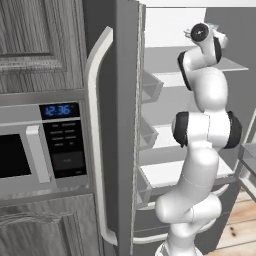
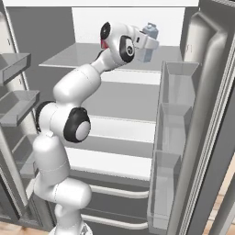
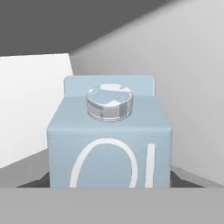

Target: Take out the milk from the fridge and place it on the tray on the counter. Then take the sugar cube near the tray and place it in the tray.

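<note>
Milk (image 3: 109,148) stands upright on the top shelf of the fridge (image 1: 120,125), whose doors are swung open, and the arm reaches up and in toward it. From the right base camera the carton shows just past the gripper (image 2: 148,48), touching or nearly touching the hand, with its pale blue top and cap rising above the hand's white body. The hand camera looks straight at one slanted face of the gabled top, the round silvery cap (image 3: 109,102) centred and the carton's front face squarely ahead, so the carton lies directly in front of the hand along its line of reach, with its long axis vertical and crosswise to that reach. Dark shapes low on both sides of the carton may be the finger tips flanking it, which would put the carton between them, though they are too cut off to be sure. Whether the jaws are spread, partly drawn in, or already pressing the carton's sides cannot be told from these views. My judgement is that the step in hand is the grasp itself, and it turns on the sides being square to the fingers.
</note>
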Controlling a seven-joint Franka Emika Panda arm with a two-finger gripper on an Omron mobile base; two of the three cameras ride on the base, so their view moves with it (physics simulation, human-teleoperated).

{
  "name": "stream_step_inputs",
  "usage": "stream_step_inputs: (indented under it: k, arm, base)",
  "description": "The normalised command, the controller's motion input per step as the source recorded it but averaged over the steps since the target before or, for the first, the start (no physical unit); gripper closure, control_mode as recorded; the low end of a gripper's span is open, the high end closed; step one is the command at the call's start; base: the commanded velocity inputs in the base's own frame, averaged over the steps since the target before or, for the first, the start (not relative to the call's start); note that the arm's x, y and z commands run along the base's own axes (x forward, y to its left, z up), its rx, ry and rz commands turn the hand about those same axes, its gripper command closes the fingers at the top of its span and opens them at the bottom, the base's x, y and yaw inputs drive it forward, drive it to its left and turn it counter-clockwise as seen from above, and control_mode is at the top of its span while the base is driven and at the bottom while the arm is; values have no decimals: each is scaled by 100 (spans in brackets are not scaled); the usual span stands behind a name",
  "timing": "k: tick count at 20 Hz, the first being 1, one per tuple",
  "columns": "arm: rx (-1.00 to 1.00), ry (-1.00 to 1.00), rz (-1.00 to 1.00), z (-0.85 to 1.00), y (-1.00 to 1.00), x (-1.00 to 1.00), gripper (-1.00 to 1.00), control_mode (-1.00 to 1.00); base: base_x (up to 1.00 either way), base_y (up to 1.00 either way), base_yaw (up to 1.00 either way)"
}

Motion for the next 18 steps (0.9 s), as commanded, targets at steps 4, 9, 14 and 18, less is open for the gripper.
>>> stream_step_inputs:
  k: [4, 9, 14, 18]
  arm:
    - [-2, -26, 0, 26, -3, -40, 100, -100]
    - [-8, -30, 0, 3, 6, -90, 100, -100]
    - [-13, -45, 1, -1, 9, -100, 100, -100]
    - [-9, -40, 1, 0, 23, -100, 100, -100]
  base:
    - [0, 0, 0]
    - [0, 0, 0]
    - [0, 0, 0]
    - [0, 0, 0]
